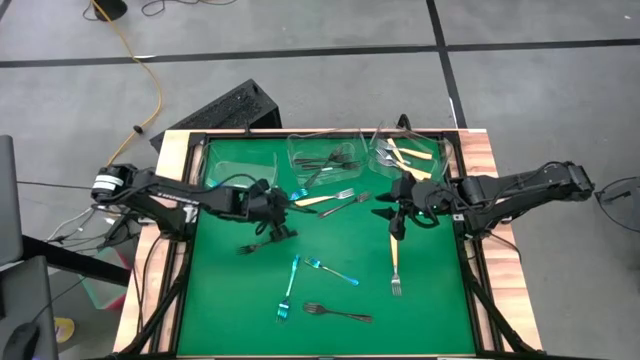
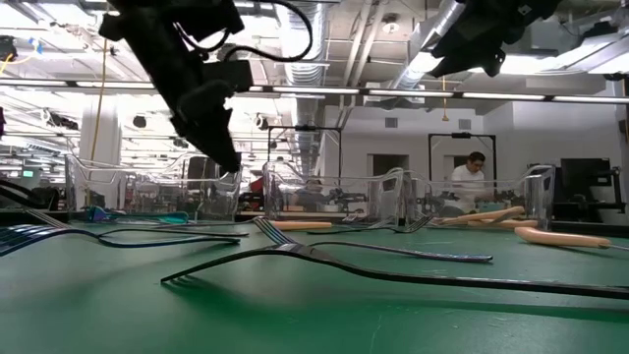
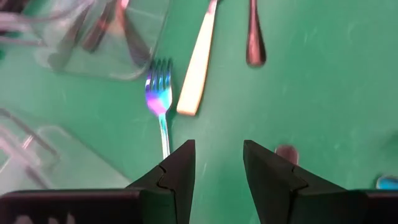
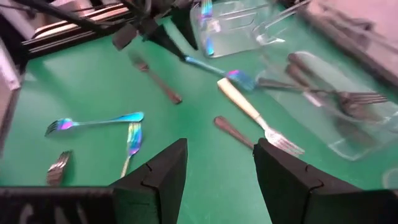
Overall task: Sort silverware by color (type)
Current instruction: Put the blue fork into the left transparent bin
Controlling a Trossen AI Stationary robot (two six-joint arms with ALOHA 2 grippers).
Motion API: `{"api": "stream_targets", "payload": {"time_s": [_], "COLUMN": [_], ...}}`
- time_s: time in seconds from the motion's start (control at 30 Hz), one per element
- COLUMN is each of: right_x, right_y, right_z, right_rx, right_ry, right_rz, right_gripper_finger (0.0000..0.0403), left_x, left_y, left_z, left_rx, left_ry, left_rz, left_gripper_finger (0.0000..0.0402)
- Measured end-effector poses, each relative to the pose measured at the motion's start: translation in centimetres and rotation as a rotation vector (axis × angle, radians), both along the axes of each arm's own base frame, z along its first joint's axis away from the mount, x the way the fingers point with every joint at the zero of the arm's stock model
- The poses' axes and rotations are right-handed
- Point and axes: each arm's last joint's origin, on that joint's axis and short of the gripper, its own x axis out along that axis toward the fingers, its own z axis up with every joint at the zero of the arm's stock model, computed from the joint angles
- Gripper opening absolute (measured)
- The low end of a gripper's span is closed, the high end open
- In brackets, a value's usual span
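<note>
Gleaming iridescent forks and matte dark fork lie on green felt mat.

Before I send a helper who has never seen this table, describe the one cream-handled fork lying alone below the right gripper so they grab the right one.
Start at the green mat and find the right arm's open gripper on its right half. Just below it a slim cream-handled fork with silver tines lies alone, tines toward the near edge. The nearest forks to its left are iridescent blue-teal or dark grey metal, so its pale handle marks it among them.

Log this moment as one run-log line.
left gripper: open, empty, over blue fork | right gripper: open, empty, above cream fork | loose forks on mat | middle tub: dark forks
</note>
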Motion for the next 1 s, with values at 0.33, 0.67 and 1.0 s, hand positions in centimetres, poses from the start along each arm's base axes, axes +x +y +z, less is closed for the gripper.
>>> {"api": "stream_targets", "payload": {"time_s": [0.33, 0.67, 1.0], "right_x": [0.7, 0.7, 0.7], "right_y": [-0.3, 0.3, 0.3], "right_z": [1.4, 1.5, 1.5], "right_rx": [-0.051, -0.019, -0.01], "right_ry": [-0.158, -0.178, -0.18], "right_rz": [-0.092, -0.079, -0.084], "right_gripper_finger": [0.0205, 0.0205, 0.0205], "left_x": [0.3, 0.3, 0.3], "left_y": [0.6, 0.5, 0.5], "left_z": [0.2, 0.2, 0.1], "left_rx": [-0.016, -0.028, -0.002], "left_ry": [-0.036, -0.035, -0.016], "left_rz": [0.022, 0.006, -0.039], "left_gripper_finger": [0.0121, 0.0121, 0.0121]}}
